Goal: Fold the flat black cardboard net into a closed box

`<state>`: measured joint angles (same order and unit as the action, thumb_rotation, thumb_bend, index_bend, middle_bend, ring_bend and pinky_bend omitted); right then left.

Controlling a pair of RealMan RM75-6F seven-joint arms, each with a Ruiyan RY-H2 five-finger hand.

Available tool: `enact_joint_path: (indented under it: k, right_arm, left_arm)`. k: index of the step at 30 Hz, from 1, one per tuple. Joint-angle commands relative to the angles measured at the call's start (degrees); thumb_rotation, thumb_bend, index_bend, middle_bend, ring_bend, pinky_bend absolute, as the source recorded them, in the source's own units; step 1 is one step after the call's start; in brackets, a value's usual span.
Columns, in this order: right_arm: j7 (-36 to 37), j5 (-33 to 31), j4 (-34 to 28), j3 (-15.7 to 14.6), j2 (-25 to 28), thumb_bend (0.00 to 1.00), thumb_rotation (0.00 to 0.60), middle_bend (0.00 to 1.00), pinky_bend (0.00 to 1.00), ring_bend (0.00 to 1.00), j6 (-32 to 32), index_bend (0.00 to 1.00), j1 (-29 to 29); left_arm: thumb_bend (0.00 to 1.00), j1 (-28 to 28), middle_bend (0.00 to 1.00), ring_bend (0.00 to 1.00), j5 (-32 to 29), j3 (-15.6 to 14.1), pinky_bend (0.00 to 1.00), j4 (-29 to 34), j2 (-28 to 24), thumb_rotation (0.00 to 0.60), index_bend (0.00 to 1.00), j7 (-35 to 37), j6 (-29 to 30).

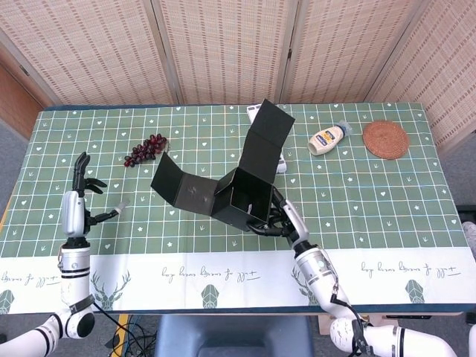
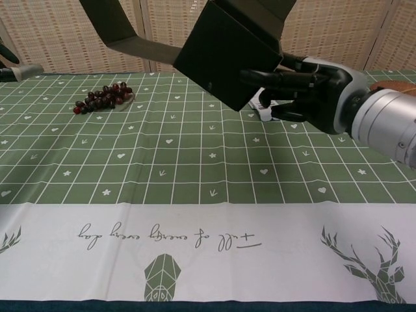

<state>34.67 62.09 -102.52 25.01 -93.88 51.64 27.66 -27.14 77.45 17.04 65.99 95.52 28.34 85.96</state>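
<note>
One box aloft, tilted | right hand grips its wall | left hand spread, empty
</note>
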Motion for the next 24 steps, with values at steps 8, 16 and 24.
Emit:
enact_joint_path:
  k: [8, 16, 24]
  right_arm:
    - [2.28, 1.94, 2.63, -1.85, -4.10, 0.39, 0.600, 0.32, 1.00, 0.71, -0.22, 0.17, 1.90]
    - [1.20, 2.23, 4.99, -2.86, -7.93, 0.39, 0.600, 0.32, 1.00, 0.71, 0.62, 0.18, 3.70]
    - [-1.40, 1.63, 6.43, -3.54, -9.19, 0.39, 0.600, 0.32, 1.00, 0.71, 0.16, 0.18, 5.25]
  left_arm:
    - [0.12, -1.69, 0.03, 0.44, 2.54, -0.29, 0.51, 4.98, 2.45, 0.600, 0.02, 0.18, -0.55]
    - [0.12, -1.57, 0.03, 0.44, 5.90, -1.58, 0.51, 8.86, 2.36, 0.600, 0.00, 1.04, 0.89]
    - [0.12, -1.25, 0.03, 0.44, 8.36, -3.05, 0.51, 13.01, -0.98, 0.600, 0.00, 0.64, 0.20]
